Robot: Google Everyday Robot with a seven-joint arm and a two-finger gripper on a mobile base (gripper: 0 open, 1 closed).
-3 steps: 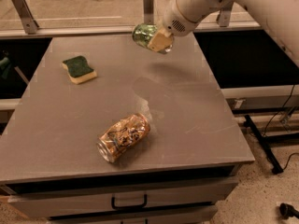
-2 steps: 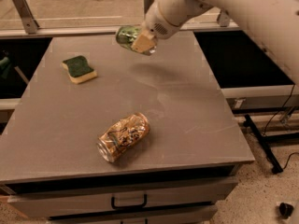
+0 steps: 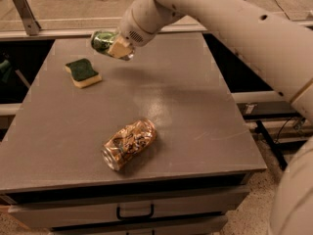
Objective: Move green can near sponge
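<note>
The green can (image 3: 101, 40) sits in the end effector (image 3: 116, 47), which is clamped on the green can and holds it off the counter (image 3: 195, 106), above the far left part of the grey top. The can lies tilted, nearly on its side, and its free end sticks out to the left of the end effector. A tan finger pad (image 3: 119, 47) covers the can's right half. What shows of the can is a dark green label with a glossy highlight and a silvery rim at the exposed end.

The sponge (image 3: 83, 72) lies flat on the counter, below and slightly left of the held can and near it, but clearly apart. It has a dark green top over a pale yellow base. The white arm (image 3: 220, 18) comes in from the upper right.

An orange-brown patterned can (image 3: 129, 143) lies on its side near the front edge of the counter, well apart from the sponge and the end effector.
</note>
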